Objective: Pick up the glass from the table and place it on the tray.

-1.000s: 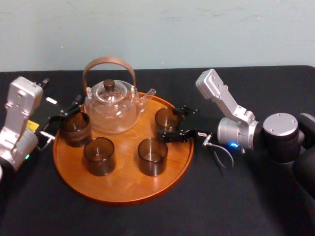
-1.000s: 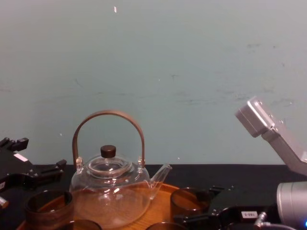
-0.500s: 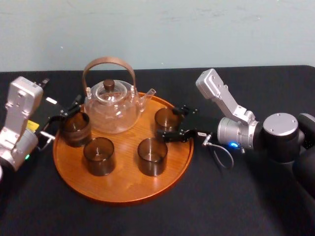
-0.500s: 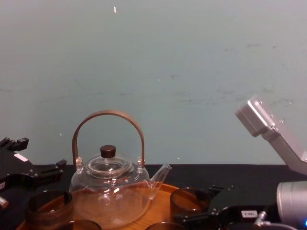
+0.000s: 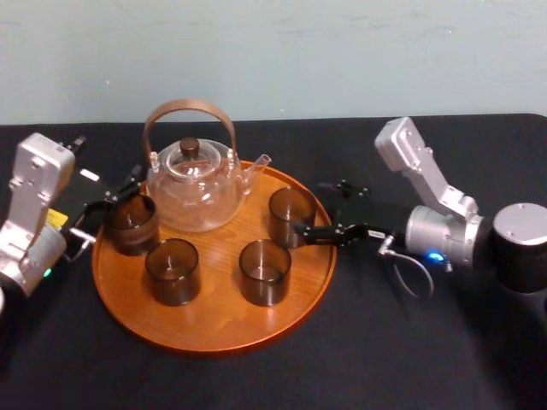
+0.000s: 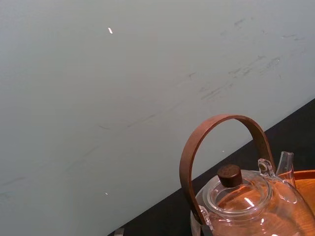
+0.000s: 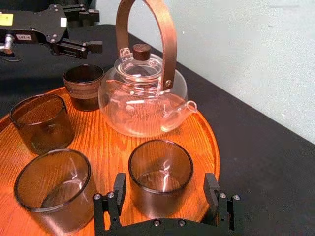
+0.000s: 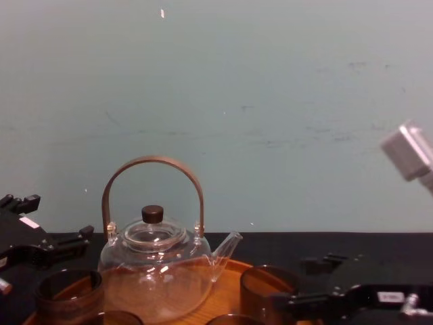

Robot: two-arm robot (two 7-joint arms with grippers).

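At the tray's [image 5: 214, 329] rim, right end effector [image 5: 318, 209] gapes empty.

The chest view's bottom edge slices off most of the tray [image 8: 233, 266] and the bases of the glasses [image 8: 262, 294], and the right arm [image 8: 409, 152] runs off the side. At the left wrist the teapot [image 6: 246, 206] has its belly cut away; at the right wrist, the right gripper [image 7: 165, 181] loses its base.

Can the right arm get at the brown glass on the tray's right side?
Probably yes: the right tool is open and faces that glass, with nothing between them. The teapot stands farther back; the left tool sits at the tray's left edge.
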